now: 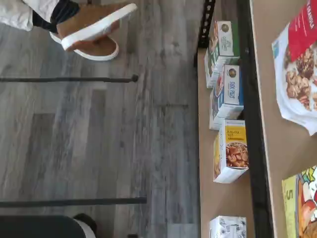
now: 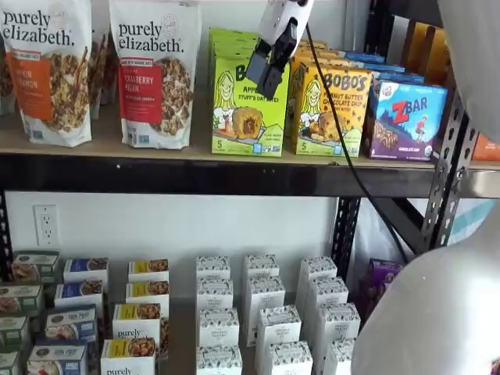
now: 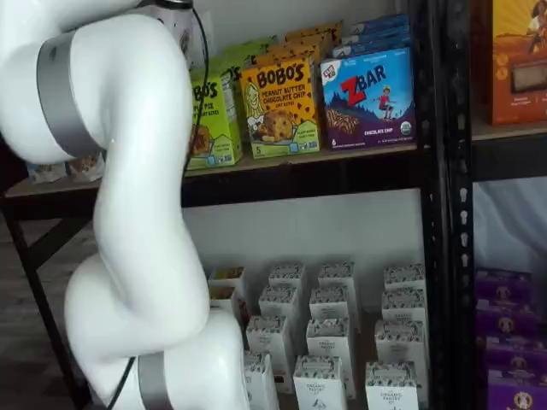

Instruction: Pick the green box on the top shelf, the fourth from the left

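Lime-green upright Bobo's apple pie carton (image 2: 248, 113) stands on the tan wooden top shelf (image 2: 101, 143), directly behind the black-fingered gripper (image 2: 264, 72) (fingers spread wide, empty), just below fingertip height

You see the green box (image 2: 248, 105) as printed cardboard with a smooth, slightly satin face, and the yellow-orange Bobo's box (image 2: 330, 111) and the ZBar box (image 2: 406, 119) beside it look the same. The top shelf (image 2: 109, 144) is a matt tan wooden board, its front beam (image 2: 195, 176) black painted metal with a dull sheen. The granola bags (image 2: 155, 70) look like smooth white film, faintly glossy. The gripper (image 2: 266, 74) has a white plastic-looking body and matt black fingers. The arm (image 3: 128, 171) is glossy white with a brushed grey band. In the wrist view, the floor (image 1: 124, 139) is grey wood-grain plank, matt.
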You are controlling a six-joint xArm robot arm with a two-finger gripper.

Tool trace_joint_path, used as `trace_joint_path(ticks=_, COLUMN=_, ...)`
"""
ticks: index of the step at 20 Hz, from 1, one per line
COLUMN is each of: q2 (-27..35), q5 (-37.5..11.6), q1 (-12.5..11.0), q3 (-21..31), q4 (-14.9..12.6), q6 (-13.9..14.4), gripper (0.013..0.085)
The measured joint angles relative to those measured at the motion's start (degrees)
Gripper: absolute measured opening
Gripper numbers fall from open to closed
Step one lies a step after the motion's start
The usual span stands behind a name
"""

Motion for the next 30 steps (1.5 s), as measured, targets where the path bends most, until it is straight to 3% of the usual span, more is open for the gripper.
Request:
trace_joint_path(ticks=7, q2=-1.51, q5=-2.57, q1=0.41, q3=2.03, q4=-0.5, q6=0.13, gripper=0.085)
trace_joint_path(ticks=18, q2=-2.23, q5=-4.17, q1=-0.78, q3=2.92, q4=3.74, q6=-0.8, gripper=0.085)
trace_joint_path(ticks=30, q2=0.18, q5=-6.82, q1=-2.34, q3=0.04, q4=5.7, q6=-1.88, gripper=0.085)
